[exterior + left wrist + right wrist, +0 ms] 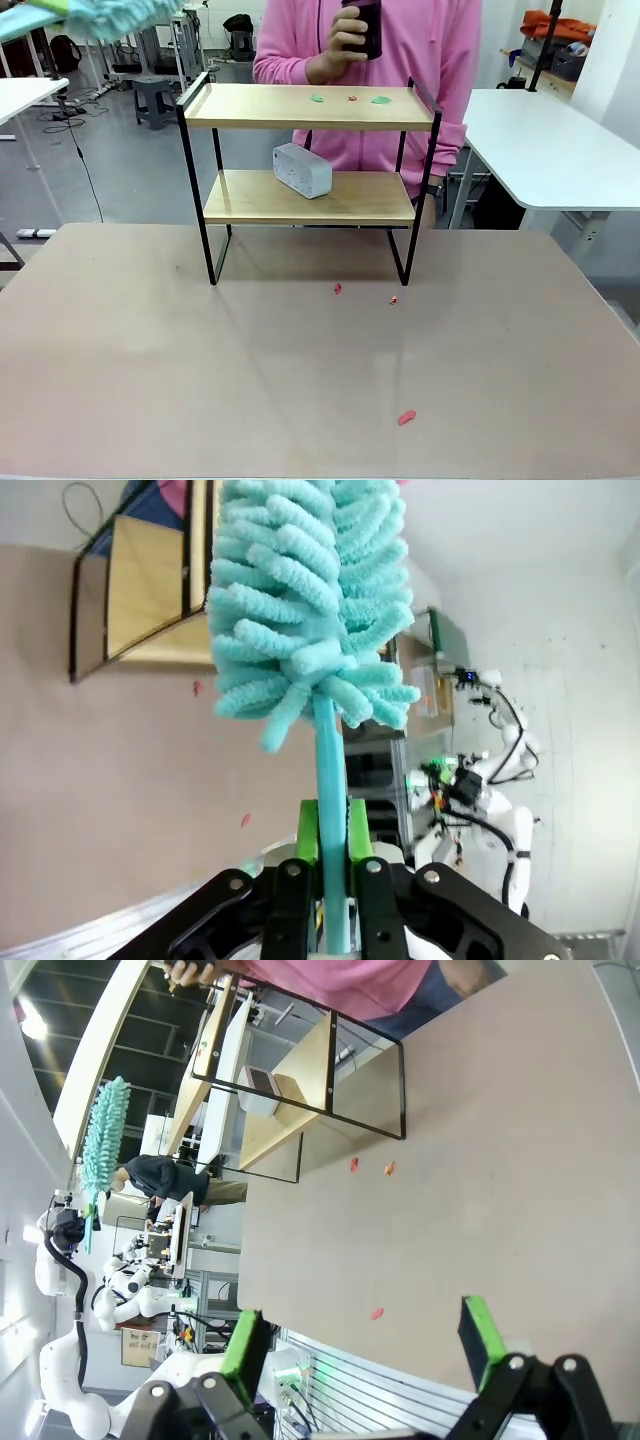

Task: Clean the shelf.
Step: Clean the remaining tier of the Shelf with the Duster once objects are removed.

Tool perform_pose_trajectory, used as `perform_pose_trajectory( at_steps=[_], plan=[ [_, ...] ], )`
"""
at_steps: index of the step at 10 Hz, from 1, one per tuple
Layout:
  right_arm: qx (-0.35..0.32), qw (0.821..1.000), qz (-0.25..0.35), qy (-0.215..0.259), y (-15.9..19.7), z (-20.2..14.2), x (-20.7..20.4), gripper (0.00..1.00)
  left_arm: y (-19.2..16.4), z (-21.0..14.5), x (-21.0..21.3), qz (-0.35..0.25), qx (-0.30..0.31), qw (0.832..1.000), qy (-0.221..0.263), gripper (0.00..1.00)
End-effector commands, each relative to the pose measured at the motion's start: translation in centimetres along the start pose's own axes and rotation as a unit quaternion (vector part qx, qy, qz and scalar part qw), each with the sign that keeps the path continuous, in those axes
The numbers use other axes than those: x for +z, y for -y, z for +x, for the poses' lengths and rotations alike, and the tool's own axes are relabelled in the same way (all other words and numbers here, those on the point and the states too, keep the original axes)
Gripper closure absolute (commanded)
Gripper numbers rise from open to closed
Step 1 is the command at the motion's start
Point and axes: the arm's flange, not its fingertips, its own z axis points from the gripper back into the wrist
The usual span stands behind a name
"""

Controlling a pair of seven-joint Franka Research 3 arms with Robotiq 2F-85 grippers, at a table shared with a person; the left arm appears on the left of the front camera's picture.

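The shelf (260, 108) stands at the table's far side, with small green scraps (381, 99) and a red scrap (352, 97) on its top board. A white box (301, 169) lies on the lower board. My left gripper (333, 870) is shut on the handle of a teal fluffy duster (310, 610), held high at the left, above and apart from the shelf (140, 580). The duster (100, 15) shows at the top left of the front view. My right gripper (362, 1335) is open and empty over the near table, far from the shelf (290, 1100).
A person in pink stands behind the shelf, one hand (340, 45) holding a dark object (368, 25) above it. Red scraps (337, 288) (393, 299) (406, 417) lie on the brown table (150, 360). White tables stand to either side.
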Motion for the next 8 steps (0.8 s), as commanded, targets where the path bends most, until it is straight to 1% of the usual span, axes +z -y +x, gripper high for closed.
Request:
perform_pose_trajectory(
  at_steps=[1, 3, 5, 7, 8],
  plan=[
    [0.012, 1.0, 0.009, 0.007, -0.2, 0.2, 0.0, 0.0, 3.0, 0.4, -4.2, 0.025, -0.006, 1.0, 0.009, 0.88],
    [0.012, 1.0, 0.009, 0.007, -0.2, 0.2, 0.0, 0.0, 4.4, 0.9, -8.4, 0.066, -0.016, 0.997, -0.02, 0.88],
    [0.012, 1.0, 0.009, 0.007, -0.2, 0.2, 0.0, 0.0, 5.0, 1.2, -12.7, 0.11, -0.018, 0.994, -0.019, 0.88],
    [0.012, 1.0, 0.009, 0.007, -0.2, 0.2, 0.0, 0.0, 4.9, 0.9, -15.8, 0.143, -0.026, 0.989, -0.042, 0.88],
    [0.012, 1.0, 0.009, 0.007, -0.2, 0.2, 0.0, 0.0, 4.8, 0.9, -16.9, 0.154, -0.03, 0.987, -0.044, 0.88]
  ],
)
